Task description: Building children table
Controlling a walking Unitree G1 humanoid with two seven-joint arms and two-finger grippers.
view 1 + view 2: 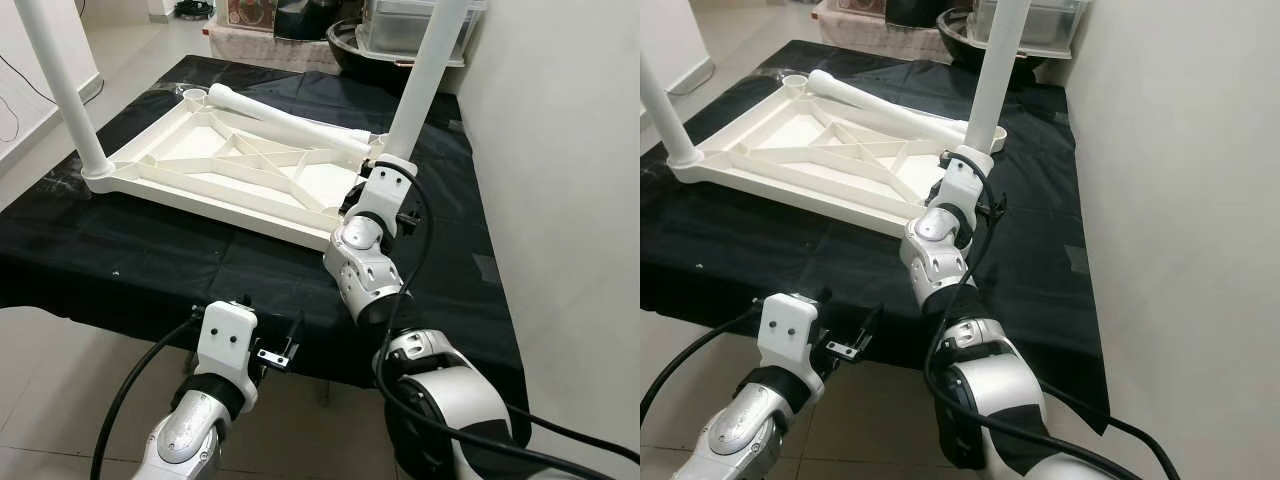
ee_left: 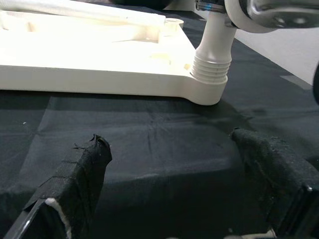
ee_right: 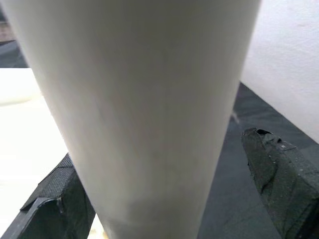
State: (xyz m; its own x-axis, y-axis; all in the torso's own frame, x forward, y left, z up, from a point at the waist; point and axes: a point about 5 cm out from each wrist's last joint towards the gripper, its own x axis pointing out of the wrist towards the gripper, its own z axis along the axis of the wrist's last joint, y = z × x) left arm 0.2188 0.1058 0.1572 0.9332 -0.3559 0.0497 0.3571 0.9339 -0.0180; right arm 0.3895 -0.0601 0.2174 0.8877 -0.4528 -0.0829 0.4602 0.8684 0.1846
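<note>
Leg [image 1: 425,75] at the tabletop's near-right corner, right of centre frame, stands upright in its socket; the right gripper [image 1: 385,172] straddles it, fingers seemingly loose. Twist it home squarely, tabletop [image 1: 190,165] kept flat. Left gripper [image 2: 174,184] hovers open, bottom left. Black cloth [image 1: 120,260] covers the bench; tiled floor, white wall

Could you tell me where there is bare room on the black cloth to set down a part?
Free: the near strip of black cloth between the tabletop and the left gripper, and the wall-side strip. Crowded: the near right corner, where the right gripper brackets the upright leg.
</note>
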